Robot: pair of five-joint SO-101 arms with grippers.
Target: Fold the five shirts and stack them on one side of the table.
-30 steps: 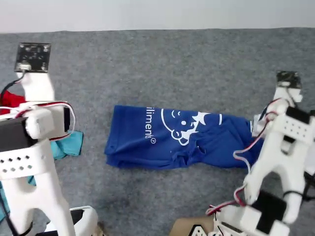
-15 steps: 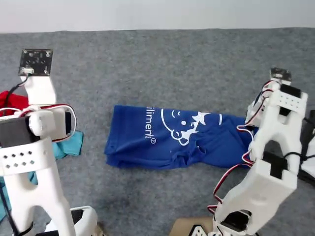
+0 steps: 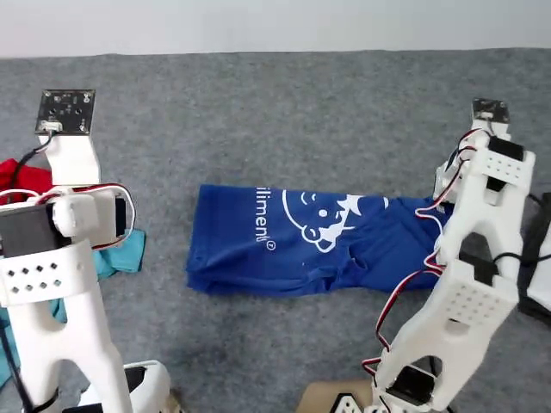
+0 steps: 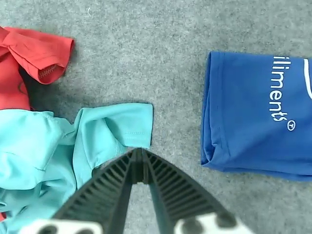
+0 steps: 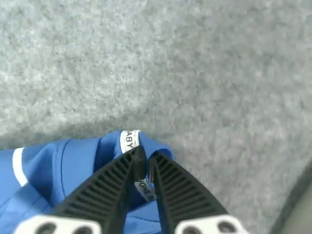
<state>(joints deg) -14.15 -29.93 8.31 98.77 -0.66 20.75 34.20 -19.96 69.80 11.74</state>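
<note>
A blue shirt (image 3: 310,241) with white print lies folded into a long band across the middle of the grey table (image 3: 258,112). My right gripper (image 5: 145,163) is at the shirt's right end, shut on the blue fabric (image 5: 58,161) beside the white neck label (image 5: 129,141). My left gripper (image 4: 139,158) is shut and holds nothing, hanging over the edge of a crumpled teal shirt (image 4: 48,141) at the table's left side. A red shirt (image 4: 29,53) lies just beyond the teal one. The blue shirt's left end (image 4: 258,117) is a short way from the left gripper.
The teal shirt (image 3: 120,254) and red shirt (image 3: 17,181) are bunched under the left arm at the table's left edge. A dark object (image 3: 541,241) sits at the right edge. A piece of cardboard (image 3: 327,400) shows at the front between the arm bases.
My right arm has lowered a little at the blue shirt's right end and taken hold of it. The shirt's left edge has shifted slightly right. The left arm has barely moved.
</note>
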